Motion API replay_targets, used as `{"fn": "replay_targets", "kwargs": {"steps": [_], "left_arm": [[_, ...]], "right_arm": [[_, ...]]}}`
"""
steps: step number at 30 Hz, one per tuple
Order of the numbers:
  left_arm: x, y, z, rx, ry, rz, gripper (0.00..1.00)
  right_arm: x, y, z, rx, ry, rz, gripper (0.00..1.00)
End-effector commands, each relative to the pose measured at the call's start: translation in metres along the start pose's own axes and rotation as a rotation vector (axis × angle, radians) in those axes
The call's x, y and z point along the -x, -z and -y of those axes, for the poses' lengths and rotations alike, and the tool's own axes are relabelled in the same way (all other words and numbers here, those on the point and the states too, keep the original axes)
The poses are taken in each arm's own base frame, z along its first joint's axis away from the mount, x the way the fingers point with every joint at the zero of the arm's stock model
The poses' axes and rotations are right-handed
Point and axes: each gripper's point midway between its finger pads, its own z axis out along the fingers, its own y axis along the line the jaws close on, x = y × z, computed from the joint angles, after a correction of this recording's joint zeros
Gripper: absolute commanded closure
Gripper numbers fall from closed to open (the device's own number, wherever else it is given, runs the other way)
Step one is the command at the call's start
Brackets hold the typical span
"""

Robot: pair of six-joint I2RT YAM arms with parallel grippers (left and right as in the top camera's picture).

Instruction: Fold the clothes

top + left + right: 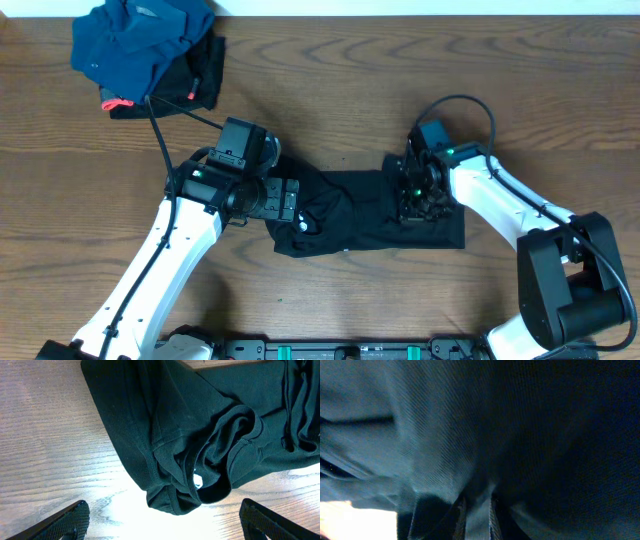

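Observation:
A dark shirt (pixel 350 215) lies crumpled in the middle of the table. In the left wrist view its collar (pixel 220 472) with a white label faces up. My left gripper (pixel 300 205) is open and empty, with the shirt's left edge well below its wide-apart fingers (pixel 162 522). My right gripper (pixel 410 200) presses down on the shirt's right part. In the right wrist view its fingers (pixel 476 515) are shut on a fold of the dark cloth (pixel 520 435), which fills the frame.
A pile of blue and black clothes (pixel 140 45) with a red tag lies at the back left corner. Bare wooden table (pixel 350 90) surrounds the shirt. A black cable (pixel 160 135) runs along the left arm.

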Motion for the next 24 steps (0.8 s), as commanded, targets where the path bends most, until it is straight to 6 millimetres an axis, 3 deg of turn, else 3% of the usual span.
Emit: {"fn": "replay_targets", "kwargs": {"steps": [1,6,12,19,22,24], "left_arm": [[0.006,0.005,-0.001,0.009,-0.003,0.021,0.04],[0.006,0.005,-0.001,0.009,-0.003,0.021,0.04],[0.006,0.005,-0.001,0.009,-0.003,0.020,0.04],[0.006,0.005,-0.001,0.009,-0.003,0.020,0.04],[0.006,0.005,-0.001,0.009,-0.003,0.020,0.04],[0.006,0.005,-0.001,0.009,-0.003,0.019,0.04]], "right_arm": [[-0.017,-0.011,0.002,0.015,-0.020,-0.048,0.85],[-0.034,-0.023,0.010,0.006,-0.057,-0.085,0.90],[-0.038,-0.017,0.004,0.031,-0.067,-0.120,0.91],[-0.037,0.022,0.012,-0.103,-0.084,-0.170,0.95],[-0.025,0.043,0.015,-0.158,-0.077,-0.139,0.98],[-0.010,0.055,0.015,-0.177,-0.070,-0.085,0.95]]}}
